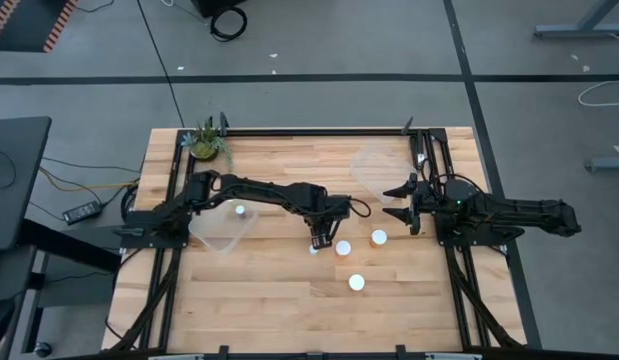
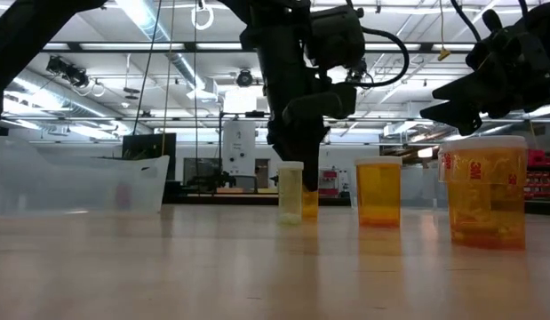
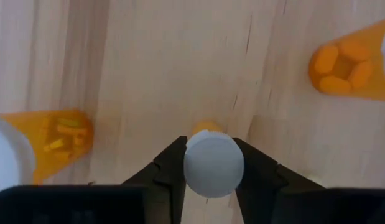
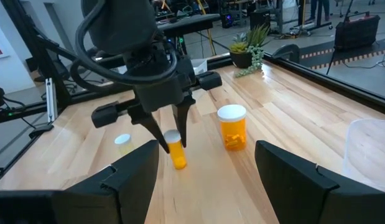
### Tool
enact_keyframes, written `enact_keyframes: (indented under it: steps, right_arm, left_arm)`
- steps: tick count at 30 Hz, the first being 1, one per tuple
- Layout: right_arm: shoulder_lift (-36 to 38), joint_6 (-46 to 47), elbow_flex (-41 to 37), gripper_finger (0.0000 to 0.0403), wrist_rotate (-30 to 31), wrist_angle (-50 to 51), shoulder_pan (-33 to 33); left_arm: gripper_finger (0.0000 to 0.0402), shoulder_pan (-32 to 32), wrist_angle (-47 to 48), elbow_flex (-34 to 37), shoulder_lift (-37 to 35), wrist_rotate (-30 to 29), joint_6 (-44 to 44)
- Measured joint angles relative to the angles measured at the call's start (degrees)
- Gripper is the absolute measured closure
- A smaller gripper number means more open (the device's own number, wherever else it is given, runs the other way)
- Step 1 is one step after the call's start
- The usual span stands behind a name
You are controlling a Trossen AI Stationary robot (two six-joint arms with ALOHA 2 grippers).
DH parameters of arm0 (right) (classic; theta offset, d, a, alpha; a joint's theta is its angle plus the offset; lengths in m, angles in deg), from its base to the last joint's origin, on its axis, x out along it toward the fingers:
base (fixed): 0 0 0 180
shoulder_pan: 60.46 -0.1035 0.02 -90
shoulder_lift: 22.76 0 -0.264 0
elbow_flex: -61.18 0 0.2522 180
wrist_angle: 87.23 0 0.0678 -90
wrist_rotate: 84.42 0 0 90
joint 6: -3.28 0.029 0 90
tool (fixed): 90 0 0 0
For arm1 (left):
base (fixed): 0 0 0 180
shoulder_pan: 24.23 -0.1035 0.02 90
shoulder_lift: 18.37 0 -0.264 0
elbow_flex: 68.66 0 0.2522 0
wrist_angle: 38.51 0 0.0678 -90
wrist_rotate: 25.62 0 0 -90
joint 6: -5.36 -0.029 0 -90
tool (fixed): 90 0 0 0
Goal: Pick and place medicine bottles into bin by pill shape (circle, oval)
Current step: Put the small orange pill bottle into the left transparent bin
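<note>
From above, the left gripper [image 1: 318, 240] reached to the middle of the table [image 1: 269, 300], its fingers closed around a small bottle [image 1: 315, 248] that stood on the wood. Two more bottles [image 1: 343, 248] [image 1: 378, 238] stood just to its right, and a fourth [image 1: 357, 283] sat nearer the front edge. A clear bin [image 1: 225, 226] lay under the left arm with a white cap [image 1: 240, 211] showing inside it; a second clear bin [image 1: 377, 167] sat near the right arm. The right gripper [image 1: 401, 201] waited at the table's right side with its fingers spread wide.

At table height, the left gripper [image 2: 297, 147] came down over the thin orange bottle behind the pale one, with fatter bottles [image 2: 378, 191] [image 2: 486, 192] to the right.

The left wrist camera showed the white cap [image 3: 213, 165] squeezed between both fingers [image 3: 170, 168].

The right wrist camera showed the left gripper [image 4: 170, 134] clamped on the thin bottle [image 4: 175, 151], a wider bottle [image 4: 232, 128] beside it, and its own fingers [image 4: 133, 174] held apart.
</note>
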Motion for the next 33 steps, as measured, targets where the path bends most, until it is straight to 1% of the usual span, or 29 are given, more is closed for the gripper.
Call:
enact_keyframes:
  steps: [3, 7, 9, 11, 15, 17, 19, 23, 25, 30, 33]
  right_arm:
    - [0.0, 0.0, 0.0, 0.0131, 0.0, 0.0, 0.0]
    - [0.0, 0.0, 0.0, 0.0131, 0.0, 0.0, 0.0]
    - [0.0, 0.0, 0.0, 0.0131, 0.0, 0.0, 0.0]
    - [0.0, 0.0, 0.0, 0.0131, 0.0, 0.0, 0.0]
    - [0.0, 0.0, 0.0, 0.0131, 0.0, 0.0, 0.0]
    - [0.0, 0.0, 0.0, 0.0131, 0.0, 0.0, 0.0]
    - [0.0, 0.0, 0.0, 0.0131, 0.0, 0.0, 0.0]
    - [0.0, 0.0, 0.0, 0.0131, 0.0, 0.0, 0.0]
    - [0.0, 0.0, 0.0, 0.0131, 0.0, 0.0, 0.0]
    - [0.0, 0.0, 0.0, 0.0131, 0.0, 0.1, 0.0]
    - [0.0, 0.0, 0.0, 0.0131, 0.0, 0.1, 0.0]
  left_arm:
    - [0.0285, 0.6, 3.1, -1.9, 0.0, 0.0, -0.2]
    - [0.0264, 2.1, 9.3, -5.6, 0.0, 0.0, -0.2]
    - [0.0264, 3.0, 13.4, -7.5, 0.0, 0.0, 0.0]
    - [0.0272, 3.7, 16.8, -8.5, 0.0, 0.0, 0.9]
    - [0.0289, 5.0, 23.5, -8.5, -0.4, -0.8, 3.6]
    - [0.0288, 5.6, 26.5, -8.5, -0.7, -2.2, 4.8]
    - [0.0279, 6.3, 29.0, -8.5, -0.9, -3.9, 6.2]
    - [0.0262, 7.7, 29.1, -8.5, -1.5, -5.2, 8.0]
    - [0.0266, 8.5, 30.1, -8.5, -1.8, -5.6, 8.9]
    - [0.0287, 10.4, 35.5, -8.5, -2.5, -9.4, 12.1]
    - [0.0284, 11.6, 38.2, -8.5, -3.5, -11.1, 14.6]
